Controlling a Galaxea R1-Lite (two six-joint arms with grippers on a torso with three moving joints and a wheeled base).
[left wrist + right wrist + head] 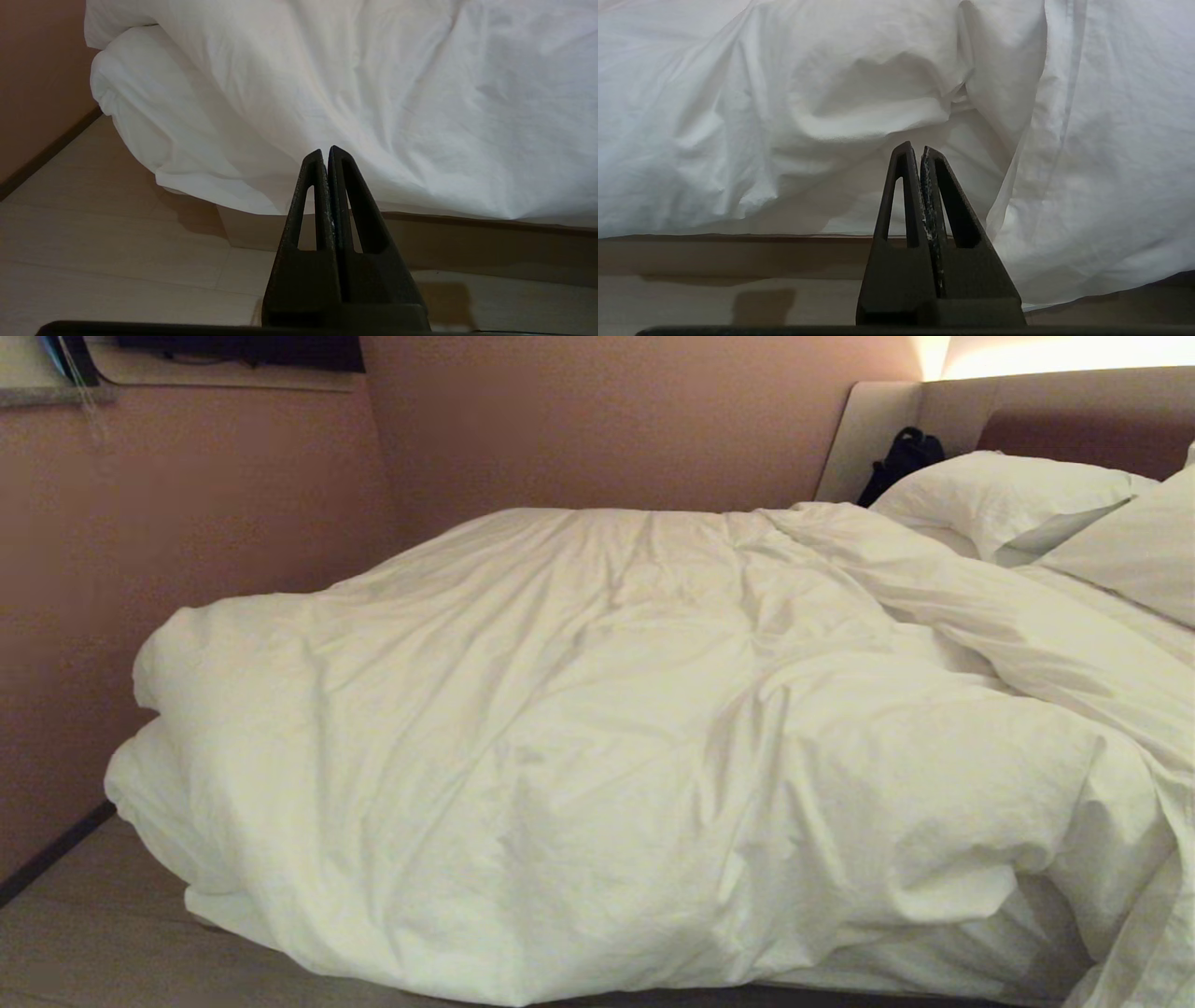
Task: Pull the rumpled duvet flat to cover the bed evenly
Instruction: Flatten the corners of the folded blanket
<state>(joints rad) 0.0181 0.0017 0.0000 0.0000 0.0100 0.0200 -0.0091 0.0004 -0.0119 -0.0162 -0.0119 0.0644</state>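
The duvet (pixel 579 737), thick, white and wrinkled, lies bunched across the bed and hangs over its near side; its far right part is folded back below the pillows. The bed shows only as the padded headboard (pixel 1074 420), some white-sheeted mattress by the pillows and under the duvet's raised near edge, and, in the wrist views, the beige platform base (pixel 467 242). Neither arm appears in the head view. My left gripper (pixel 326 151) is shut and empty, held low in front of the hanging duvet (pixel 373 93) without touching it. My right gripper (pixel 915 149) is also shut and empty, facing a puffy fold of the duvet (pixel 859 102).
Two white pillows (pixel 1008 499) lie at the headboard, with a black bag (pixel 901 457) beside them. A pinkish wall (pixel 140 569) runs close along the bed's left side. Pale wood floor (pixel 93 261) lies between me and the bed.
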